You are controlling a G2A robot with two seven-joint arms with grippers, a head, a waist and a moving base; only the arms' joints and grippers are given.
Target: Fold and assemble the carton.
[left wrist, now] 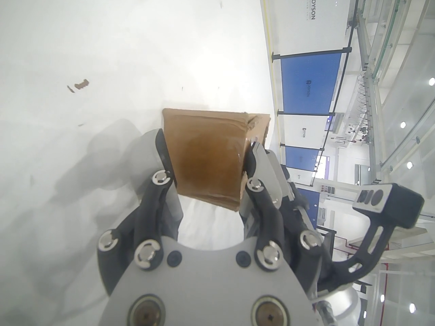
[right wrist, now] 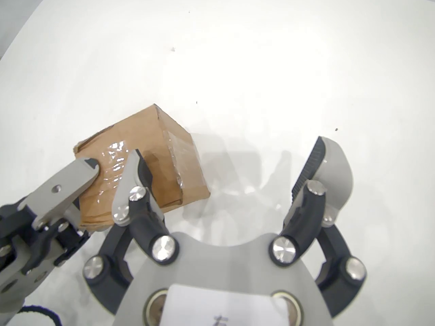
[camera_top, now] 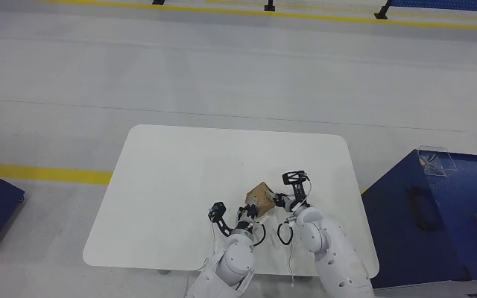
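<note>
Your left hand (left wrist: 208, 150) clamped the brown carton (right wrist: 149, 137) near the middle of the white desk (camera_top: 186, 186); your right hand (right wrist: 228, 152) hovered just right of it, spread wide. Grey floor (camera_top: 223, 67) lay beyond.

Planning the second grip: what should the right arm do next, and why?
Probably slide the open right gripper sideways to take the carton's free side: the left gripper clamps the carton between its fingers, while the right one sits empty beside it.
</note>
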